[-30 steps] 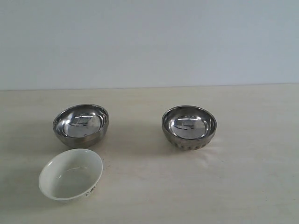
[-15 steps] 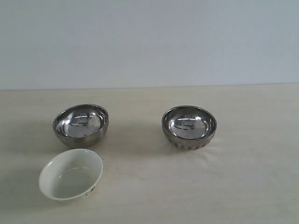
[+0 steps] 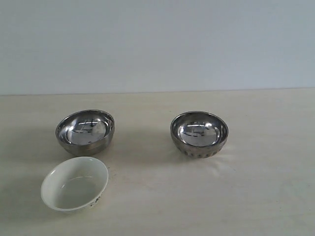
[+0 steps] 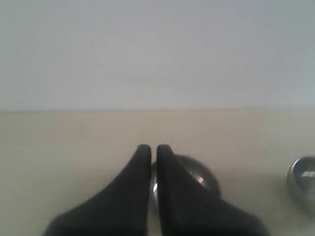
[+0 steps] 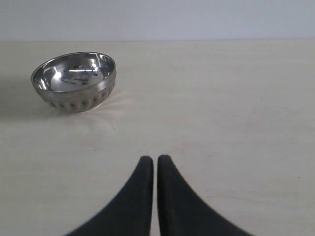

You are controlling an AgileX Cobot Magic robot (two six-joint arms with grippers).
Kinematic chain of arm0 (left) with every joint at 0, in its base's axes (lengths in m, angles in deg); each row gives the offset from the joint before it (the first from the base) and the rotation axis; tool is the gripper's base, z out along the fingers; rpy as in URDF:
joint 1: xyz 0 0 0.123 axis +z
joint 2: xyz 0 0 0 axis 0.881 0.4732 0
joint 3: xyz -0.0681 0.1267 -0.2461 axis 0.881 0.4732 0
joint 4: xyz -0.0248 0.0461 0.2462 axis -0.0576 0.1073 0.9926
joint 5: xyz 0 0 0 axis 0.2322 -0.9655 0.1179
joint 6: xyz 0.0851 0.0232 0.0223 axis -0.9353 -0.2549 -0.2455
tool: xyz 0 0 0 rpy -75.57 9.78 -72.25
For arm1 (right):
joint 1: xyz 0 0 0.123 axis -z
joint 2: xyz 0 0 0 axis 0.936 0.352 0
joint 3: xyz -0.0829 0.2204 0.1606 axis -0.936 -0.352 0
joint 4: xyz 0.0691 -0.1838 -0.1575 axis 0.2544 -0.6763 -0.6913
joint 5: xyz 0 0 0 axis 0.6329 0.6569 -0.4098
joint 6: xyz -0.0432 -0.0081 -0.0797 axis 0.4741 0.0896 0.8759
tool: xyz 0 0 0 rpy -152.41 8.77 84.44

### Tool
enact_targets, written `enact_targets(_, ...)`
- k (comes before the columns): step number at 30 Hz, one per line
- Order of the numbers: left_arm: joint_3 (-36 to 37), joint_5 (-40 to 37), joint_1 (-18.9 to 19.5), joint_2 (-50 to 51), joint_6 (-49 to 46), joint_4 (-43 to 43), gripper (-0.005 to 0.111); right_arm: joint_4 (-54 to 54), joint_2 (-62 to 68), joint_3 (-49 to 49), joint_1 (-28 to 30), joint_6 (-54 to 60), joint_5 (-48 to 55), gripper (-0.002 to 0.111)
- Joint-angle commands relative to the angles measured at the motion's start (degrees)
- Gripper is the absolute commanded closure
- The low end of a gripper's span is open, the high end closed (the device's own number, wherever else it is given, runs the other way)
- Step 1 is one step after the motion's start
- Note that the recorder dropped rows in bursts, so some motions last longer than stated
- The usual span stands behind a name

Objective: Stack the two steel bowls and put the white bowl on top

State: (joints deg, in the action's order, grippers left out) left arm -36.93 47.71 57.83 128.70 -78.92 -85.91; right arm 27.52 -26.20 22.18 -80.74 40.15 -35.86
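Ahead of the clenched right claw (image 5: 155, 159), well apart, sits the ribbed steel bowl (image 5: 74, 81).

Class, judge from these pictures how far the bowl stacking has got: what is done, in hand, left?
Done: nothing; the smooth steel bowl, ribbed steel bowl and white bowl all sit unstacked on the table. In hand: nothing; left gripper and right gripper are shut and empty. Left: both stacking steps.

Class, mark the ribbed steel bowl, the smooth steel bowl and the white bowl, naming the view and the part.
ribbed steel bowl (image 3: 199, 130): exterior view, middle of its mirrored inside.
smooth steel bowl (image 3: 85, 130): exterior view, middle of its mirrored inside.
white bowl (image 3: 74, 186): exterior view, its inner floor.
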Motion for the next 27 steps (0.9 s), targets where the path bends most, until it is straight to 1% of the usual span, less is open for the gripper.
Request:
enact_targets(1, -5.02, -6.78, 0.05, 11.65, 3.43, 3.24, 0.103, -0.39, -0.30, 0.05, 0.48, 0.02, -0.48, 0.108)
enact_targets(3, -6.19, -6.66, 0.05, 19.63, 5.24, 3.54, 0.103, -0.39, -0.30, 0.05, 0.48, 0.02, -0.48, 0.108)
enact_targets(4, -6.51, -6.66, 0.05, 21.44, 5.24, 3.96, 0.103, -0.39, -0.30, 0.05, 0.48, 0.02, -0.48, 0.108)
enact_targets(5, -6.90, -6.66, 0.05, 25.95, 4.80, 4.36, 0.099, -0.39, -0.30, 0.05, 0.48, 0.02, -0.48, 0.108)
enact_targets(6, -6.90, -6.44, 0.05, 28.01, 4.49, 4.36, 0.094, -0.39, -0.30, 0.05, 0.48, 0.02, -0.48, 0.108)
enact_targets(7, -6.90, -6.04, 0.05, 29.95, 4.32, 4.36, 0.087, -0.39, -0.30, 0.05, 0.48, 0.02, -0.48, 0.108)
enact_targets(9, -7.36, -2.92, 0.05, 36.35, 4.32, 3.30, 0.052, -0.39, -0.30, 0.05, 0.48, 0.02, -0.48, 0.108)
enact_targets(10, -8.57, -1.74, 0.05, 38.94, 4.32, 1.58, 0.041, -0.39, -0.30, 0.05, 0.48, 0.02, -0.48, 0.108)
enact_targets(11, -9.46, -1.74, 0.05, 40.33, 4.32, 0.41, 0.040, -0.39, -0.30, 0.05, 0.48, 0.02, -0.48, 0.108)
enact_targets(12, -10.86, -1.99, 0.05, 42.58, 4.32, -0.98, 0.041, -0.39, -0.30, 0.05, 0.48, 0.02, -0.48, 0.108)
enact_targets(14, -12.04, -2.00, 0.05, 45.11, 4.32, -1.23, 0.043, -0.39, -0.30, 0.05, 0.48, 0.02, -0.48, 0.108)
enact_targets(18, -14.64, -2.15, -0.07, 49.95, 4.32, -1.74, 0.043, -0.39, -0.30, 0.05, 0.48, 0.02, -0.48, 0.108)
enact_targets(21, -16.24, -2.26, -0.29, 52.47, 3.97, -3.52, 0.043, -0.39, -0.30, 0.05, 0.48, 0.02, -0.48, 0.108)
enact_targets(27, -18.37, -1.91, -1.98, 56.30, 1.15, -3.66, 0.043, -0.39, -0.30, 0.05, 0.48, 0.02, -0.48, 0.108)
